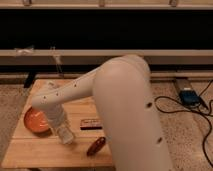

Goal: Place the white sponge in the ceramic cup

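Hand (pixel 66 136) over table (pixel 30 150) nr 1 orange plate (pixel 34 120), 1 dark bar (pixel 91 123), 1 red bar (pixel 96 146); grip can't tell.

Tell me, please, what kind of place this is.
Probably a lab or test room, not a home: a wooden table stands on a speckled floor, loose cables run to a blue box, and the robot's gripper is low over the table, beside an orange plate.

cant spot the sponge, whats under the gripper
The gripper sits low over the wooden table, beside the orange plate. Only bare wood shows around its tip; whatever lies directly beneath is covered by it. No sponge or cup shows.
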`<state>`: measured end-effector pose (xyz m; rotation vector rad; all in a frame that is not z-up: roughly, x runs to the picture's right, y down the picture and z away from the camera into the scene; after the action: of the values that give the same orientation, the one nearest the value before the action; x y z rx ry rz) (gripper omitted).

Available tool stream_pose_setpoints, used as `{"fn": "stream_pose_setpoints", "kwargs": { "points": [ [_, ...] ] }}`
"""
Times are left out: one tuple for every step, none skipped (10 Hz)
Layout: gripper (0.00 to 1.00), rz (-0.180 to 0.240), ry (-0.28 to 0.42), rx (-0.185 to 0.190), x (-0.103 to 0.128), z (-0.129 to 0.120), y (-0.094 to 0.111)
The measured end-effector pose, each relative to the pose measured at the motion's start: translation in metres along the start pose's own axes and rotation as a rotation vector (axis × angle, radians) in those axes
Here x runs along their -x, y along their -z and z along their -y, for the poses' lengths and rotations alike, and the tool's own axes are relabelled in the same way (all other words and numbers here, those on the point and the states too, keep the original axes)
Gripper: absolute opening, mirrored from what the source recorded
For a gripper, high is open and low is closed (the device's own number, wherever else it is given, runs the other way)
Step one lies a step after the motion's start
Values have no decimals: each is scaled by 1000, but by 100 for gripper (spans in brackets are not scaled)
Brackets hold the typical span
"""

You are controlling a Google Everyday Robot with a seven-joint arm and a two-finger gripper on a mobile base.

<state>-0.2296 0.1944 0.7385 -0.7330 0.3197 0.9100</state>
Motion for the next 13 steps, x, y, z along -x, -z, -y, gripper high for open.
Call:
{"fn": "stream_pose_setpoints", "kwargs": {
  "points": [
    [10, 33, -11, 25, 0, 3, 18],
    [10, 94, -32, 60, 0, 10, 45],
    [10, 138, -47, 83, 0, 17, 63],
    [10, 198, -71, 108, -1, 30, 83],
    [10, 253, -98, 127, -1, 46, 98],
    [10, 314, -138, 146, -3, 69, 113],
    [10, 359, -181, 158, -6, 90, 122],
    [10, 392, -223, 169, -11, 108, 128],
    [10, 422, -269, 183, -17, 126, 134],
    [10, 446, -313, 194, -25, 143, 138],
    [10, 468, -358, 205, -38, 160, 141],
    [10, 487, -399, 215, -50, 175, 144],
    [10, 494, -425, 221, -57, 183, 145]
  ]
}}
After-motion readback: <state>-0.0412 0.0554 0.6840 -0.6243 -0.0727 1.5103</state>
